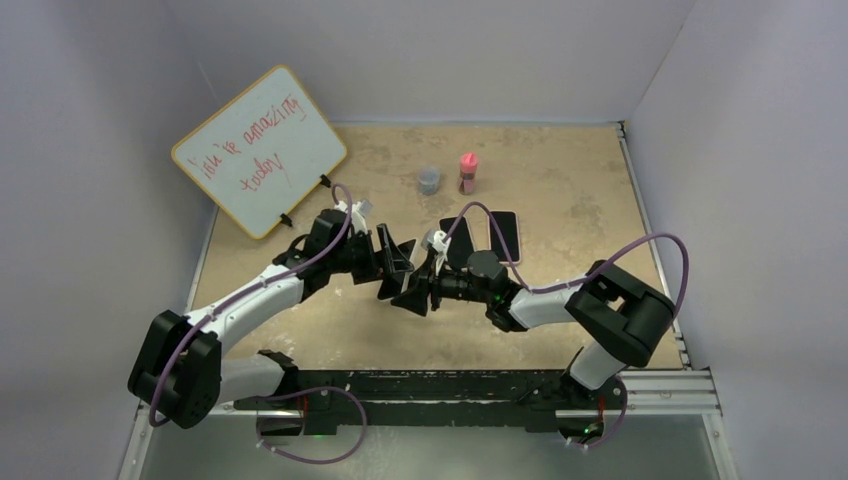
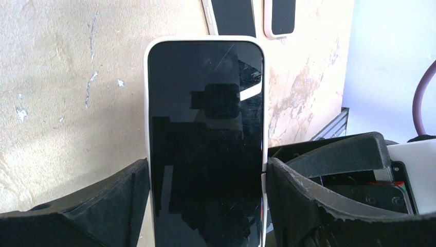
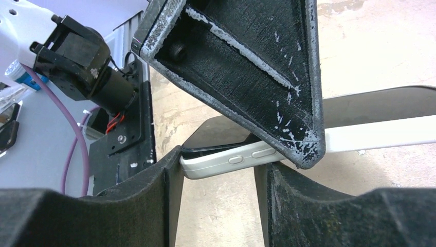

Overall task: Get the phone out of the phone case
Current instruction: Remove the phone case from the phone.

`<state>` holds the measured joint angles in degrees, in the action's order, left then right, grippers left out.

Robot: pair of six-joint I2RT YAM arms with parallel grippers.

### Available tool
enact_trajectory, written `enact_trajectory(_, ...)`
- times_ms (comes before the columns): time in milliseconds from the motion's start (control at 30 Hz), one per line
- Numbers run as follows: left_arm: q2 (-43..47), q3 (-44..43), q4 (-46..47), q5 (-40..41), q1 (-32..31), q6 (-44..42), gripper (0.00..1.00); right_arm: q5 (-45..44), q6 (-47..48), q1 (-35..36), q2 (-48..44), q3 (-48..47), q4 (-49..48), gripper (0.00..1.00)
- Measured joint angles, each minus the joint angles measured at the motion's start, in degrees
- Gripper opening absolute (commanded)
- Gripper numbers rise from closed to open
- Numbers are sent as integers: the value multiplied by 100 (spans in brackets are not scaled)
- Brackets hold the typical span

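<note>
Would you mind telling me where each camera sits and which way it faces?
Top external: above and behind the bases, looking down at the table; left arm and right arm show.
Left wrist: on the left arm, looking along the left gripper, clamped on the phone in its white case.
Right wrist: on the right arm, looking past the right gripper at the buttoned edge of the white case; a left finger crosses above.
Both wrist views share the phone.
</note>
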<state>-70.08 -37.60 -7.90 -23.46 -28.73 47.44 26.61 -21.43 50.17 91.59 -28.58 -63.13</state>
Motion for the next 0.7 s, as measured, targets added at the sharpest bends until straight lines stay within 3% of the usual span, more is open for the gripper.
enact_trajectory(267,7,2,11,72,0,-9,1,7,-146,9,114,0,-116,21)
enact_trajectory(467,7,2,4,101,0,-76,1,4,-157,15,186,-2,-153,7)
enact_trajectory(567,7,2,4,101,0,-149,1,-4,-66,20,186,-2,-96,0)
enact_trajectory(700,7,2,-59,98,0,-291,1,-17,199,57,166,-4,85,0)
